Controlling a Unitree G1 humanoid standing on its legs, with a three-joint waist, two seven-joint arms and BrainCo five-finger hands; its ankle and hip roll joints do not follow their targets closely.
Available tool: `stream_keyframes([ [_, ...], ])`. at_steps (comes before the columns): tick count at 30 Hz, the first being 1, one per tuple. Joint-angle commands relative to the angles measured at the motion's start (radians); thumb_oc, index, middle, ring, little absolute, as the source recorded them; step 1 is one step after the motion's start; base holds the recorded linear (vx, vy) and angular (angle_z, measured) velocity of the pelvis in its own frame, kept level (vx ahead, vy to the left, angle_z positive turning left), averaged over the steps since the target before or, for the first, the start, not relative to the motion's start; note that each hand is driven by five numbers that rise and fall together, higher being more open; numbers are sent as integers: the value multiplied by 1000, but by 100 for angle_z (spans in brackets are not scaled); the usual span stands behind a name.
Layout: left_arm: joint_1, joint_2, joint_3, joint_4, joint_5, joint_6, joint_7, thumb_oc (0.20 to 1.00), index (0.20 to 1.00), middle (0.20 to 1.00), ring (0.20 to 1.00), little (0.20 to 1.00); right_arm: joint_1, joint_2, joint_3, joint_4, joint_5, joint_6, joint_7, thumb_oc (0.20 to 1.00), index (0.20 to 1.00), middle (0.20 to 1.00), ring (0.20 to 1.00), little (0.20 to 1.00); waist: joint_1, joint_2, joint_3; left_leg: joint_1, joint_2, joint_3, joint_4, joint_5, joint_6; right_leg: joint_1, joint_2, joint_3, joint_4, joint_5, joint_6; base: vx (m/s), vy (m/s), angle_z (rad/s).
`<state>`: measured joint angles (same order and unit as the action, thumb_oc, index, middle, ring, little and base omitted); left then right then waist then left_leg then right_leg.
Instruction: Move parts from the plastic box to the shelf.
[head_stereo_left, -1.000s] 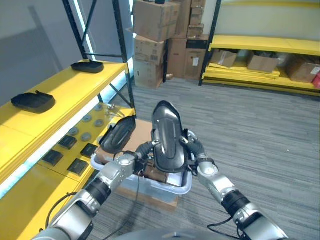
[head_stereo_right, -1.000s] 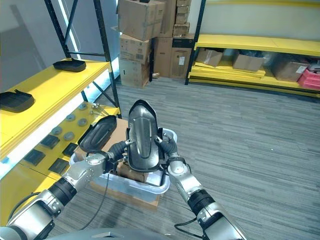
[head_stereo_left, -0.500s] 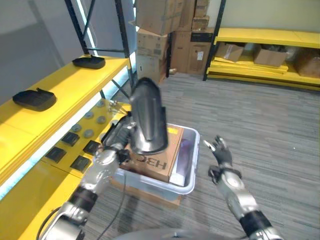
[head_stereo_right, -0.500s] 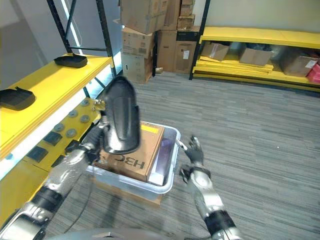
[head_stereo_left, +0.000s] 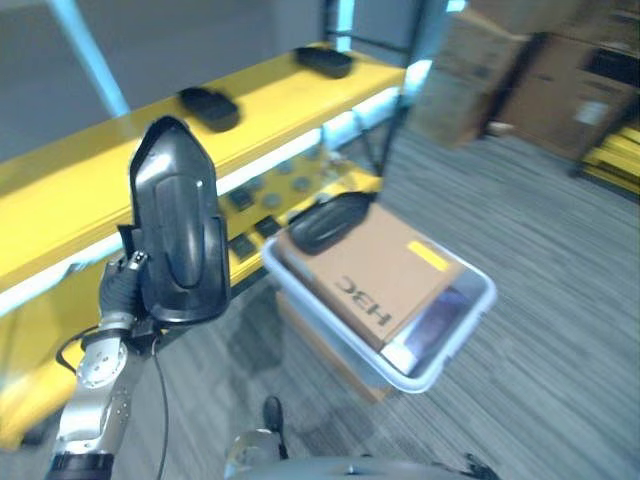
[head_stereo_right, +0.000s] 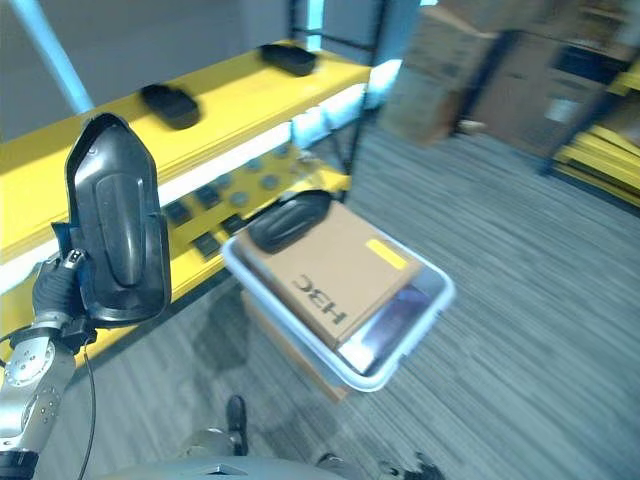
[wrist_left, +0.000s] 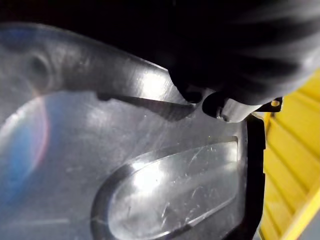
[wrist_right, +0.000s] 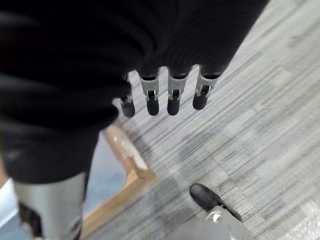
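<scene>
Left hand (head_stereo_left: 120, 290) grips the lower end of a large glossy black moulded plastic part (head_stereo_left: 175, 240), held upright beside the yellow metal shelf (head_stereo_left: 90, 190); fingers mostly hidden behind the part, but it is plainly carried by that hand alone. Right hand (wrist_right: 167, 95) hangs over the grey carpet with fingers straight, holding nothing. A second black part (head_stereo_left: 330, 220) lies on the brown cardboard box (head_stereo_left: 375, 275) in the clear plastic box (head_stereo_left: 455, 340).

Judgement: placing comes next. Tilt the part flat, choose bare shelf top apart from the two black parts (head_stereo_left: 208, 105) there, and lower fully before letting go.
</scene>
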<state>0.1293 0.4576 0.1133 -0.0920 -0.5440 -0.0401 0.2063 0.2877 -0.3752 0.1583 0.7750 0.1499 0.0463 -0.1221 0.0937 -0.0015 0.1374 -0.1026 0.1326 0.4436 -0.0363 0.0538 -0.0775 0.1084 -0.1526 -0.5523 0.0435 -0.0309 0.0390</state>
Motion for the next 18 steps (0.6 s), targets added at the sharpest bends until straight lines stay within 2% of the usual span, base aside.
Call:
stream_keyframes([
  [1, -138, 55, 19, 33, 20, -110, 23, 200, 200, 200, 200, 200, -40, -15, 40, 61, -4, -24, -10, 1000, 1000, 1000, 1000, 1000, -61, 10, -36, 2, 147, 52, -34, 188, -76, -10, 36, 43, -24, 15, 73, 41, 102, 164],
  [3, -147, 43, 1, 38, 26, -99, 54, 200, 200, 200, 200, 200, -73, -12, 63, 93, 8, -18, -9, 1000, 1000, 1000, 1000, 1000, -53, 16, -37, -3, 155, 93, -33, 209, -84, -3, 37, 9, -9, 7, 69, 144, 175, 124],
  [5, -121, 36, 16, 21, 36, -84, 52, 200, 200, 200, 200, 200, -99, -1, 79, 117, 15, 1, -7, 1000, 1000, 1000, 1000, 1000, -15, 21, -39, -17, 133, 69, -29, 195, -68, 7, 24, 2, 27, -22, 61, 226, 229, 119],
  [6, -121, 36, 16, 21, 36, -84, 52, 200, 200, 200, 200, 200, -99, -1, 79, 117, 15, 1, -7, 1000, 1000, 1000, 1000, 1000, -15, 21, -39, -17, 133, 69, -29, 195, -68, 7, 24, 2, 27, -22, 61, 336, 342, 44],
  [7, -102, 35, 34, 27, 42, -81, 30, 200, 200, 200, 200, 200, -118, 10, 82, 141, 31, 18, -16, 1000, 1000, 1000, 1000, 1000, 10, 22, -47, -18, 99, 65, -6, 143, -34, 18, 4, -6, 58, -49, 62, 227, 235, -18],
  [10, -100, 42, 38, 33, 29, -82, 13, 200, 200, 200, 200, 200, -129, 20, 81, 165, 41, 23, -17, 1000, 1000, 1000, 1000, 1000, 29, 18, -57, -27, 64, 53, 15, 105, -5, 36, -11, -7, 81, -76, 67, 214, 210, 14],
  [13, -103, 54, 43, 49, 19, -86, -18, 200, 200, 200, 200, 200, -130, 34, 76, 193, 36, 18, -11, 1000, 1000, 1000, 1000, 1000, 46, 17, -72, -23, 1, 32, 27, 55, 38, 60, -28, 7, 129, -120, 81, 231, 231, 19],
  [14, -108, 59, 40, 54, 20, -86, -29, 200, 200, 200, 200, 200, -130, 39, 75, 201, 46, 14, -12, 1000, 1000, 1000, 1000, 1000, 47, 14, -77, -19, -30, 26, 27, 36, 58, 62, -40, 18, 169, -132, 93, 224, 255, 13],
  [15, -117, 64, 30, 58, 16, -82, -31, 200, 200, 200, 200, 200, -130, 42, 71, 205, 54, 5, -8, 1000, 1000, 1000, 1000, 1000, 42, 11, -80, -12, -57, 24, 25, 19, 77, 51, -55, 30, 220, -120, 107, 235, 305, 17],
  [18, -163, 79, -17, 81, 11, -83, -14, 200, 200, 200, 200, 200, -128, 45, 53, 205, 83, -5, 5, 1000, 1000, 1000, 1000, 1000, 8, 11, -73, -2, -130, 2, 33, -48, 144, -62, -117, 117, 491, -49, 147, 178, 293, 35],
])
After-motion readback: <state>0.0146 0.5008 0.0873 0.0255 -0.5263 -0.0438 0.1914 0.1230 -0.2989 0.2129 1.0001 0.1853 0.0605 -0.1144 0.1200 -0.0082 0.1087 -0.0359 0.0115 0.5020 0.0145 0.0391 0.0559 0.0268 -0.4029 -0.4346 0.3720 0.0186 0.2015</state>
